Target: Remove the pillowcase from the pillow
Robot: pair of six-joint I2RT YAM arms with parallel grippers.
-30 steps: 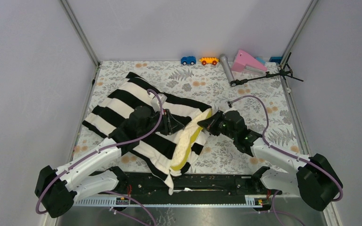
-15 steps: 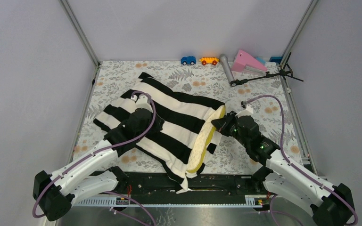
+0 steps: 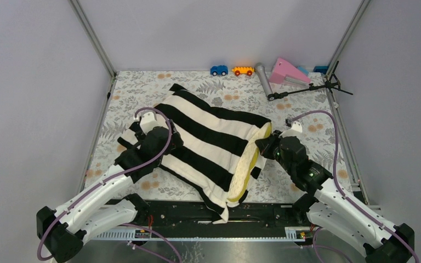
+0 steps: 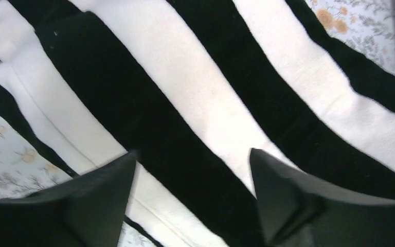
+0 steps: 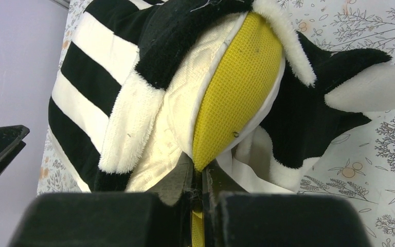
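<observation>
Our right claw (image 5: 199, 177) is pinched together on the one pillow (image 5: 236, 87), its two fingers (image 5: 175, 185) pressed on the point where the bright yellow side band narrows, with a sliver of yellow showing between them. Around that grip the cream dimpled face and the yellow band bulge out of the open mouth of the single pillowcase (image 3: 208, 137), whose fleecy black and white rim is folded back around the pillow's end. Our left claw (image 4: 191, 154) stands with its two fingers spread wide over the broad stripes at the other end of the cover, nothing between them; we cannot tell whether the tips touch the fabric. From above, the pillow sits mostly inside the pillowcase, only its right-hand end bare and facing the right arm. The whole bundle lies slantwise in the middle of the floral table cloth (image 3: 307, 109), with its near corner drooping over the table's front edge. Well apart, along the far edge, we count two toy cars, one blue (image 3: 218, 70) and one orange (image 3: 243, 70). There are also one grey tube (image 3: 263, 79), one pink wedge (image 3: 286, 71) and one small black tripod (image 3: 307, 87) lying on its side.
</observation>
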